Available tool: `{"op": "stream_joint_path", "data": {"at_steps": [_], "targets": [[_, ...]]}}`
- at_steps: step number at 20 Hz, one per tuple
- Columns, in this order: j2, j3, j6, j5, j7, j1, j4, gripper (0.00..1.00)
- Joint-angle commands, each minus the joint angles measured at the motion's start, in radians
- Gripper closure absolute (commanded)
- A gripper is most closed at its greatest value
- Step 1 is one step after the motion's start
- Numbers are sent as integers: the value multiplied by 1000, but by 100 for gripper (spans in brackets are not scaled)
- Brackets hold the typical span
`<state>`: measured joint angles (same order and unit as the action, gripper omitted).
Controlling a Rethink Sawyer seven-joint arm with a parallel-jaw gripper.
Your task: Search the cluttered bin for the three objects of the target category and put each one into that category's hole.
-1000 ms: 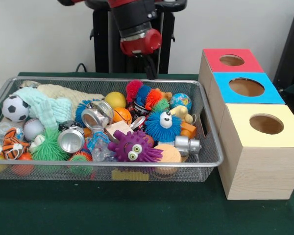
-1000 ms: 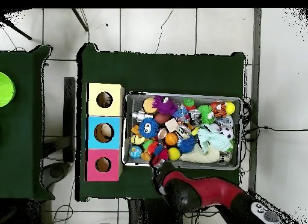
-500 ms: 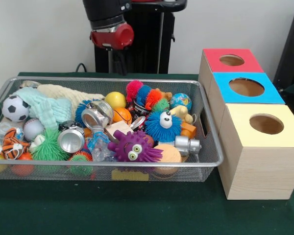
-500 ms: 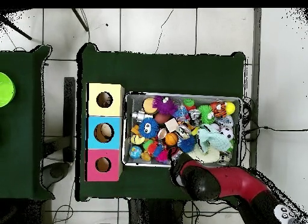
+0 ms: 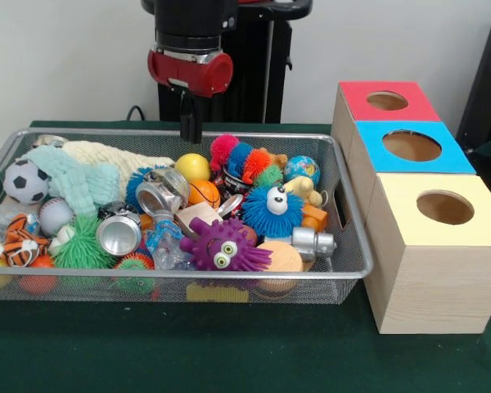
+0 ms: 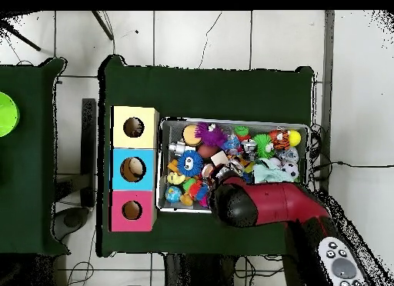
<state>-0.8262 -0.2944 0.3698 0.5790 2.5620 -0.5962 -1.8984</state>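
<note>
The wire mesh bin (image 5: 82, 133) sits left of centre, full of toys; it also shows in the overhead view (image 6: 231, 121). No knotted rope toy shows in either view; any are hidden in the clutter. My gripper (image 5: 191, 135) hangs under the red wrist (image 5: 190, 70), just above the bin's far rim, near the cream cloth (image 5: 114, 154) and the yellow ball (image 5: 193, 166). It looks shut and empty. In the overhead view the red arm (image 6: 265, 204) covers it. The hole (image 5: 445, 207) in the pale yellow box top is to the right, and also shows in the overhead view (image 6: 134, 128).
The blue-topped box (image 5: 412, 146) and the red-topped box (image 5: 387, 100) stand behind the yellow one. The bin holds a tiger plush (image 5: 20, 244), a soccer ball (image 5: 24, 180), a purple spiky toy (image 5: 223, 246), a blue spiky toy (image 5: 272, 209), metal cans (image 5: 119, 235) and a mint cloth (image 5: 78, 182).
In the front view the arm has swung left from near the bin's middle and risen a little. In the overhead view it now reaches over the bin's contents.
</note>
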Motion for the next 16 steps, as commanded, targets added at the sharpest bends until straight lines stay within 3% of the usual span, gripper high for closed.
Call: {"op": "stream_joint_path", "data": {"at_steps": [1, 6, 10, 13, 16], "targets": [[-1, 298, 8, 75, 245, 113, 227, 100], [-24, 262, 7, -14, 108, 55, 187, 100], [-11, 108, 54, -92, -67, -91, 154, 100], [8, 23, 93, -98, -188, -177, 171, 100], [31, -11, 74, -70, -219, -222, 188, 100]]}}
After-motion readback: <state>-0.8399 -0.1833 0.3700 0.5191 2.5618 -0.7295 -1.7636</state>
